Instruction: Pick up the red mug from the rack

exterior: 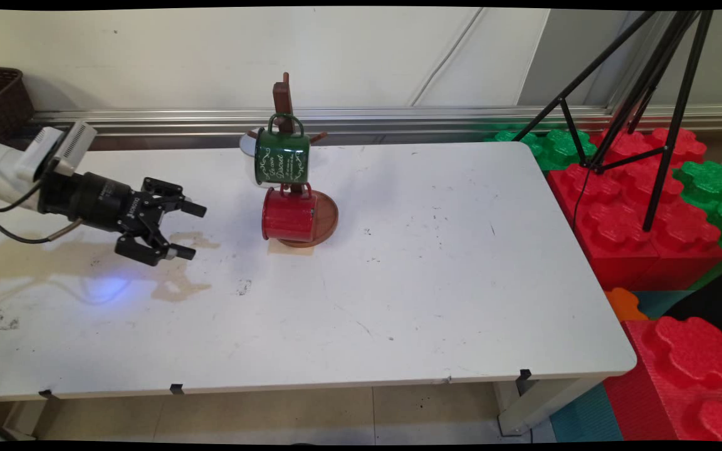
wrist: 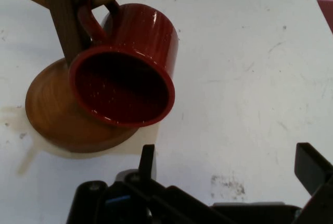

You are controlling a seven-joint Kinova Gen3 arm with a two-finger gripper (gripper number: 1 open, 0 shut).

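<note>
At the left of the frame the black two-finger gripper [exterior: 187, 230] hangs spread and empty. Right of it, centre frame, a glossy red enamel mug [exterior: 289, 215] hangs from a brown wooden mug tree [exterior: 322, 220], below a green enamel mug [exterior: 282, 156]. It looks light, rigid and slippery; its rim [wrist: 120, 88] seems the best hold.

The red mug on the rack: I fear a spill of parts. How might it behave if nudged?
The red mug hangs by its handle from the wooden rack, so it would probably swing. Its glossy enamel-like wall looks stiff and possibly slippery. The open gripper is apart from it.
</note>
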